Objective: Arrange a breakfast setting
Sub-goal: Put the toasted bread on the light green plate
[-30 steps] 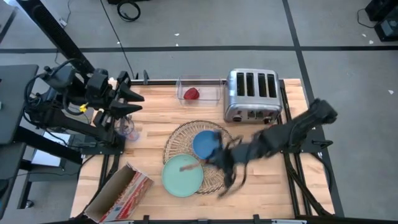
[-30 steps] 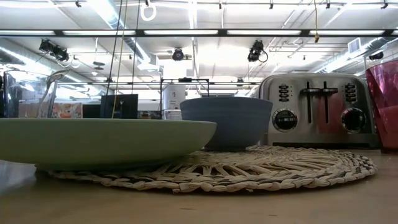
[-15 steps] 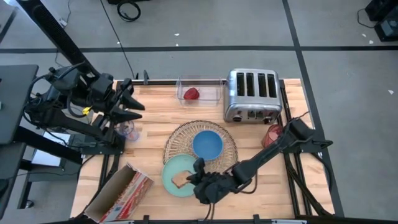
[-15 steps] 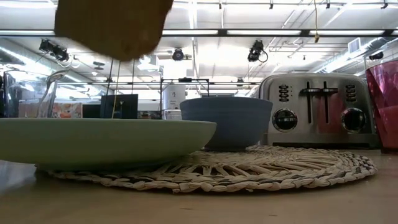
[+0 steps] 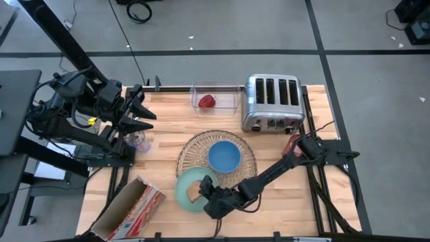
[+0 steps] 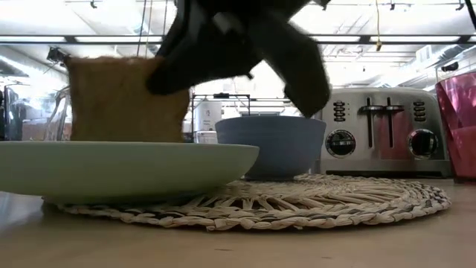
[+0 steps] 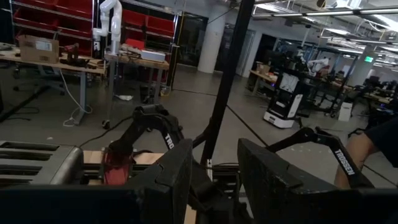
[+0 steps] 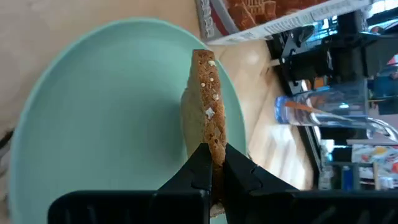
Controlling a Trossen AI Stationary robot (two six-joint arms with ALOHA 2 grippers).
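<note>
The toast slice (image 5: 194, 191) stands on edge over the mint-green plate (image 5: 183, 196), held by my shut right gripper (image 5: 205, 195). The plate's far edge lies on the round wicker placemat (image 5: 195, 149), which also bears the blue bowl (image 5: 224, 156). The pink cup (image 5: 293, 145) stands right of the mat, partly behind my right arm. The red bell pepper (image 5: 207, 101) lies in the clear bin (image 5: 218, 97). The orange-handled utensil (image 8: 303, 107) stands in a clear glass (image 5: 137, 140). My left gripper (image 5: 142, 112) is open and empty above the table's left edge. My right gripper pinches the toast's two flat faces (image 8: 212, 140) between its two fingers, at one edge of the slice. The fingers come slanting down from the table's right. The toast stands upright (image 6: 123, 99) over the plate; the plate's rim hides whether its lower edge touches.
The chrome four-slot toaster (image 5: 271, 102) stands at the far right. A printed cardboard box (image 5: 127, 208) lies at the near left corner, close to the plate. Bare wood shows between the mat and the table's near edge.
My right gripper has carried the toast from beside the bowl toward the table's left and near edge, over the plate. It has then come down, so the toast has sunk from high above the plate to just behind its rim.
</note>
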